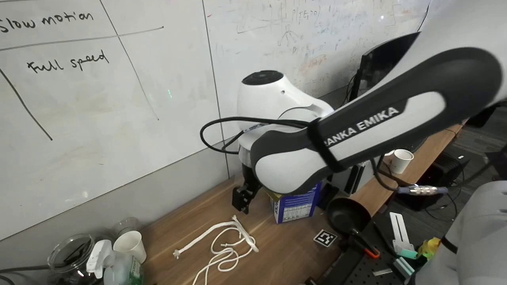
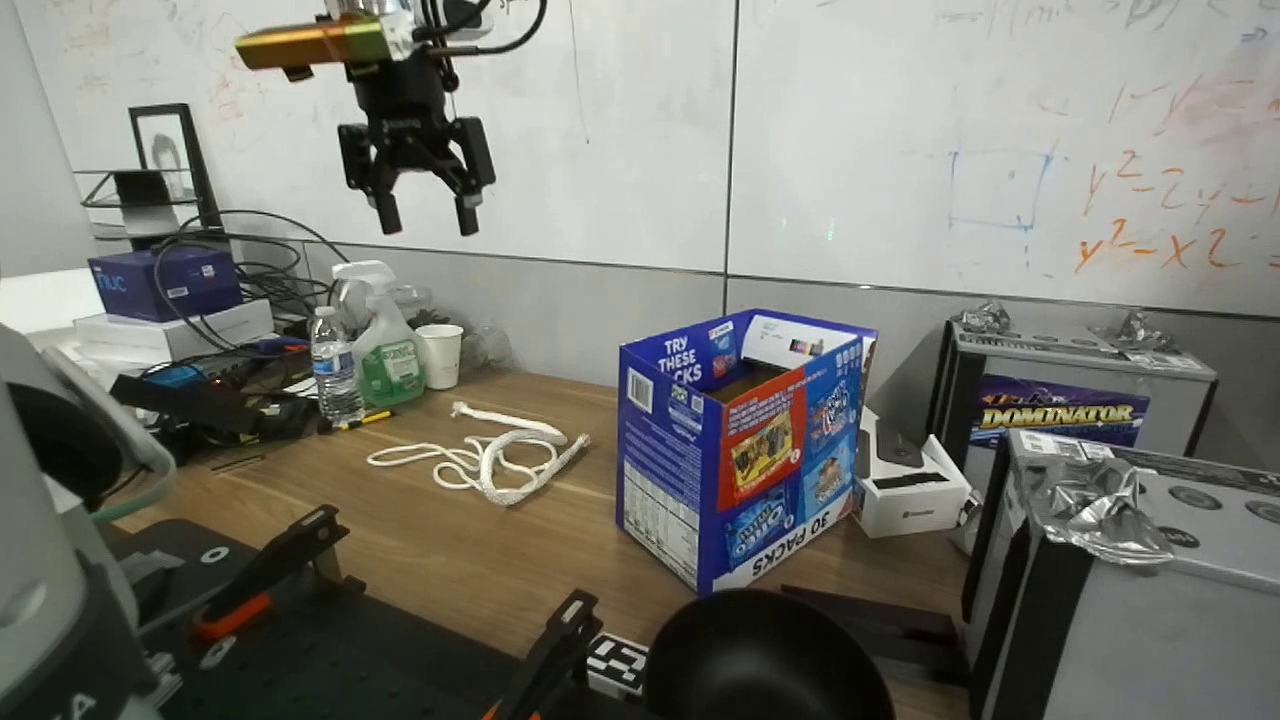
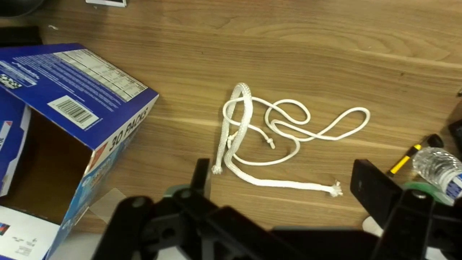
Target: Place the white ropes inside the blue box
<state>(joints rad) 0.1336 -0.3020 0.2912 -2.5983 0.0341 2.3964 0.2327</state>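
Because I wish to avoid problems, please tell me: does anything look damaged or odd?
In the wrist view, the thick white rope has a frayed end, strands splayed. In an exterior view, crumpled foil on a gray case resembles litter.

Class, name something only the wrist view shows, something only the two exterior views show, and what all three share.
Only the wrist view: a pale patch on the table, beside the blue box.

Only the exterior views: the handwriting on the whiteboard.

All three share: the white ropes lying on the table, the blue box, and the gripper.
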